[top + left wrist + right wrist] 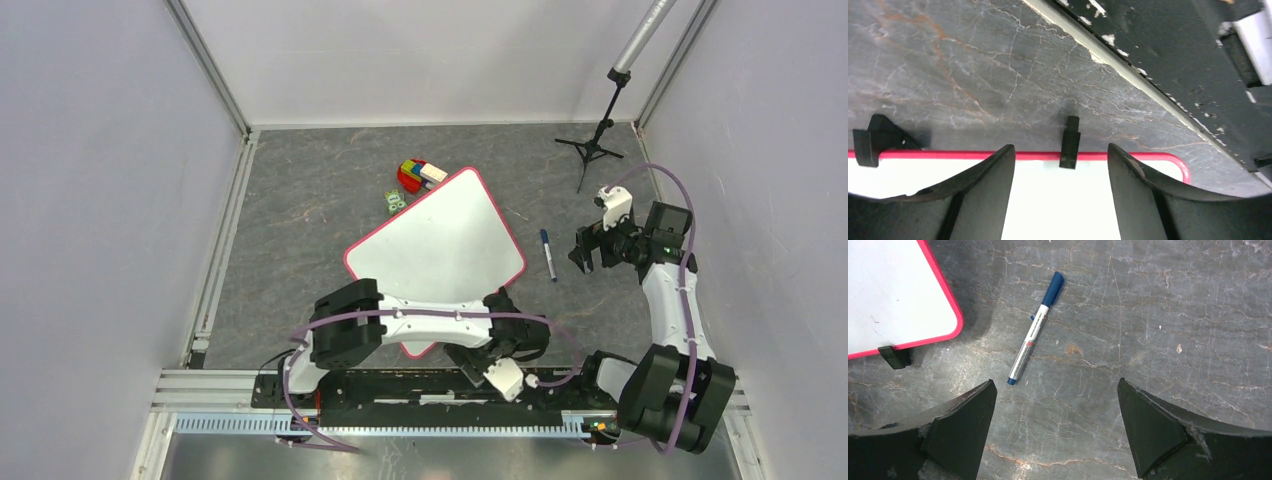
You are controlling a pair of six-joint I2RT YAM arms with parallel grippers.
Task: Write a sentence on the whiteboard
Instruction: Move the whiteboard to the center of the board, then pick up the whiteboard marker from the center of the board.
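Between the jaws of the left gripper (1059, 150), which stand apart and hold nothing, lies the near pink rim of the whiteboard (1063, 200), with a black clip (1069, 142) centred in the gap. The right gripper (1055, 385) is wide open and empty. A blue marker (1034, 337) lies on the table (1173, 315) just ahead of its gap, toward the jaw nearer the board, and touches neither jaw. One board corner sits beyond that same jaw. The board's face shows white and bare in every view, with no sentence on it. By my reading the writing has not begun. The marker, which looks capped, has yet to be picked up, opened and brought to the board.
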